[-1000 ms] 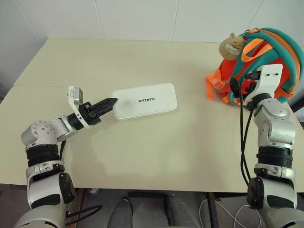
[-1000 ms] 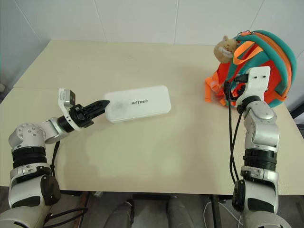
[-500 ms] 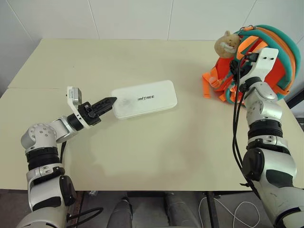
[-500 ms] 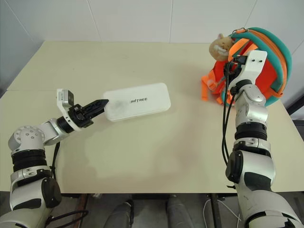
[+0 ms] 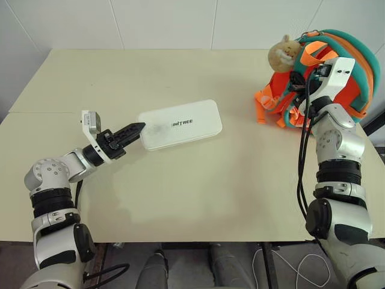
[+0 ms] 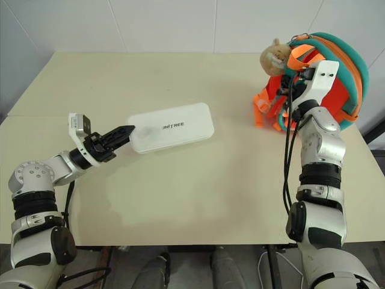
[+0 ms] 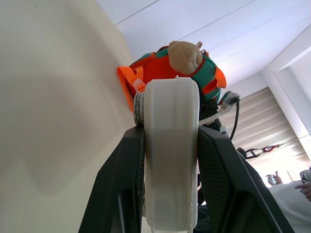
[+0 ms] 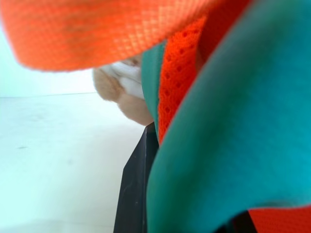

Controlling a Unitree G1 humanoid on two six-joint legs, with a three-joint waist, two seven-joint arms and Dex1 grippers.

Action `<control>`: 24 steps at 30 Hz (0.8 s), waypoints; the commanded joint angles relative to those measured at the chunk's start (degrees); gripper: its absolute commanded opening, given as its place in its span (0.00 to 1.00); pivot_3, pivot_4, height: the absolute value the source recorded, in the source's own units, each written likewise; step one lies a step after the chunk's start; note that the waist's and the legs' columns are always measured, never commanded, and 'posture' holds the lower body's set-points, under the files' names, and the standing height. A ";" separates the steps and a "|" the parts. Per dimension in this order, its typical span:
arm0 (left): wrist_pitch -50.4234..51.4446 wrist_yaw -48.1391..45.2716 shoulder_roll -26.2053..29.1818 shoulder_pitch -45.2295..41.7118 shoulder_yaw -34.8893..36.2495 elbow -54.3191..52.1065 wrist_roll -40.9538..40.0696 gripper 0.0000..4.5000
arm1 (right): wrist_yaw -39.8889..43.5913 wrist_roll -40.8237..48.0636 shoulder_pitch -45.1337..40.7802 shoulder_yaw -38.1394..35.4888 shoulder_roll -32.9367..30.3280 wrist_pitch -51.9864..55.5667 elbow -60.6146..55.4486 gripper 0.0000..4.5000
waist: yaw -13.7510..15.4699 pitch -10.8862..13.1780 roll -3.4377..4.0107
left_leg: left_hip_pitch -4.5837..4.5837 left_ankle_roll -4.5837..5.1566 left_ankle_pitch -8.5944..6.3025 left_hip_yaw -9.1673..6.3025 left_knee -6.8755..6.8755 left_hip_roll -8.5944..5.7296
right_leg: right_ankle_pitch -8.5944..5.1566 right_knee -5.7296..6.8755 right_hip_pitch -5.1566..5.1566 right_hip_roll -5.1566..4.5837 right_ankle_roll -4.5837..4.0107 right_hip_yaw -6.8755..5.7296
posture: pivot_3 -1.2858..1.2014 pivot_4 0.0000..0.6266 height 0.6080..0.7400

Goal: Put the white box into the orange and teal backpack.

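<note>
Cream table (image 5: pixel 180 198), white box (image 5: pixel 180 124) mid-left, orange and teal backpack (image 5: pixel 352 72) far right

**Shiny silver arms with black claws**

Two arms of round silver and white shells, joined by black ribbed rings. Black cables looped down beside the right arm. Left claw (image 5: pixel 137 128): two thin black fingers, a little white camera block on the wrist. Right claw (image 5: pixel 299 77): black too, behind a flat white plate with small dark screw holes.

Looks like a robot test lab: bare cream desk (image 5: pixel 240 180), white panelled walls (image 5: pixel 162 24), loose cables on floor (image 5: pixel 283 268).
</note>
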 commanded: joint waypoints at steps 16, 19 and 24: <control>-10.83 -4.40 9.31 -7.87 1.35 13.83 1.68 0.28 | 5.50 20.69 4.55 1.20 -3.55 26.33 -38.83 0.00 | 0.25 0.02 0.04 | -0.72 -0.07 0.05 -0.02 0.02 0.01 | -0.03 0.25 -0.90 0.00 -0.05 0.01 | 0.52 0.24 1.00; -11.86 -5.63 10.30 -9.05 0.69 16.03 2.68 0.28 | 7.51 28.36 6.53 1.79 -4.77 32.35 -45.89 0.00 | 0.64 0.02 0.04 | -0.93 -0.08 0.05 -0.02 0.07 0.00 | -0.03 0.22 -1.04 -0.02 -0.05 0.00 | 0.52 0.24 1.00; -13.02 -7.33 10.64 -10.50 -0.59 18.55 4.27 0.28 | 11.07 39.78 11.18 2.62 -7.56 37.76 -56.02 0.00 | 1.24 0.02 0.04 | -0.99 -0.07 0.04 -0.05 0.04 0.01 | -0.04 0.15 -1.06 -0.03 -0.07 -0.07 | 0.52 0.24 1.00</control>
